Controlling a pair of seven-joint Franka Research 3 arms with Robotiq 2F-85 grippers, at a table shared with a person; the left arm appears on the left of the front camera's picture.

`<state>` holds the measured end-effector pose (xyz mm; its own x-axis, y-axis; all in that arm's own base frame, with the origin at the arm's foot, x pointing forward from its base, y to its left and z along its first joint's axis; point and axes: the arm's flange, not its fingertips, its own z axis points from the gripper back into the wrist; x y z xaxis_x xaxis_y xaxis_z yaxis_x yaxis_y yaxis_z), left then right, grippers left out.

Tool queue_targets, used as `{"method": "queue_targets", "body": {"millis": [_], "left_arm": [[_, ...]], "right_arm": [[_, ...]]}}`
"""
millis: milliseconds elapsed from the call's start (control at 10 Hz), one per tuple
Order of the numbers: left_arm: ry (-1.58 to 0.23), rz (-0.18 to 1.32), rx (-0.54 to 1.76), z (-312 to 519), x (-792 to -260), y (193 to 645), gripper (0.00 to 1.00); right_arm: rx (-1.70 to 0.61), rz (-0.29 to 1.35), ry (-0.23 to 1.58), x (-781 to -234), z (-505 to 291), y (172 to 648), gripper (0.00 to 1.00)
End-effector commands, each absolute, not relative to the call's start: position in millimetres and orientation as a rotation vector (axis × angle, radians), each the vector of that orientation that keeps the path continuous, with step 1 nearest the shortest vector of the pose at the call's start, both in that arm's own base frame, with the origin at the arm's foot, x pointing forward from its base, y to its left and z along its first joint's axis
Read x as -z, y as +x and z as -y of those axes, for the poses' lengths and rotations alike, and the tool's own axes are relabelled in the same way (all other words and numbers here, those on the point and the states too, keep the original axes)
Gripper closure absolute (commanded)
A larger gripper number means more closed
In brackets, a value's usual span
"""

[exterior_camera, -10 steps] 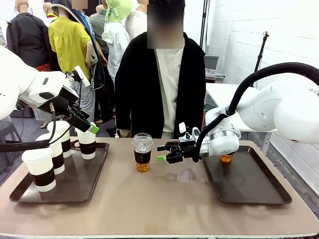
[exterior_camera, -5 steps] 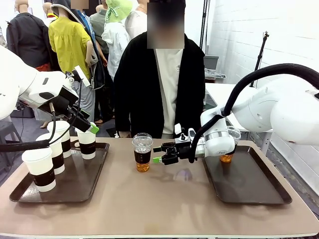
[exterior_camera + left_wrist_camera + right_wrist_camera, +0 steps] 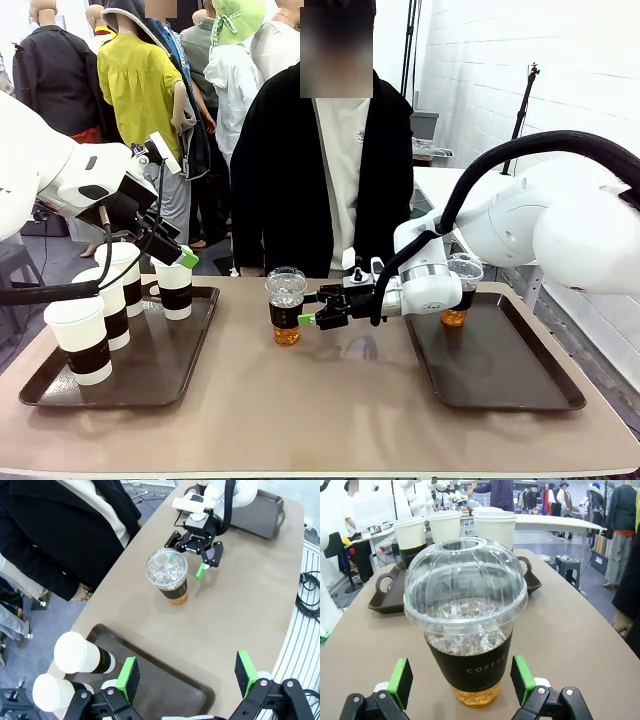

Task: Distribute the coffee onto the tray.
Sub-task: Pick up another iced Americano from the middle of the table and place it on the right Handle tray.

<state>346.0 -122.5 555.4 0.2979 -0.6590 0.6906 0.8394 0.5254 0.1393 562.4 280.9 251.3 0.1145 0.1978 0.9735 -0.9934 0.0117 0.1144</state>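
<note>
An iced coffee cup (image 3: 286, 305) is seen standing upright on the bare table (image 3: 330, 410) near its middle, between the two trays. The right gripper (image 3: 312, 311) is held level just beside it, fingers spread wide, cup not yet between the pads (image 3: 520, 679). A second iced cup (image 3: 458, 292) stands on the right tray (image 3: 500, 370). Four white paper cups (image 3: 80, 338) stand on the left tray (image 3: 150, 375). The left gripper (image 3: 182, 258) hangs above them, fingers apart, nothing held.
</note>
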Motion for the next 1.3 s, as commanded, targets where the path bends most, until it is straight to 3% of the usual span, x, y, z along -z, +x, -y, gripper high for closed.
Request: {"method": "queue_targets", "body": {"millis": [0,1200], "left_arm": [[-0.274,0.766,1.006,121.8,-555.8,346.8,0.0],[-0.274,0.766,1.006,121.8,-555.8,346.8,0.0]], "right_arm": [[-1.211,0.994,1.103,-245.9,-292.5,568.2,0.0],[-1.232,0.9,1.207,-239.9,-331.3,590.3,0.0]]}}
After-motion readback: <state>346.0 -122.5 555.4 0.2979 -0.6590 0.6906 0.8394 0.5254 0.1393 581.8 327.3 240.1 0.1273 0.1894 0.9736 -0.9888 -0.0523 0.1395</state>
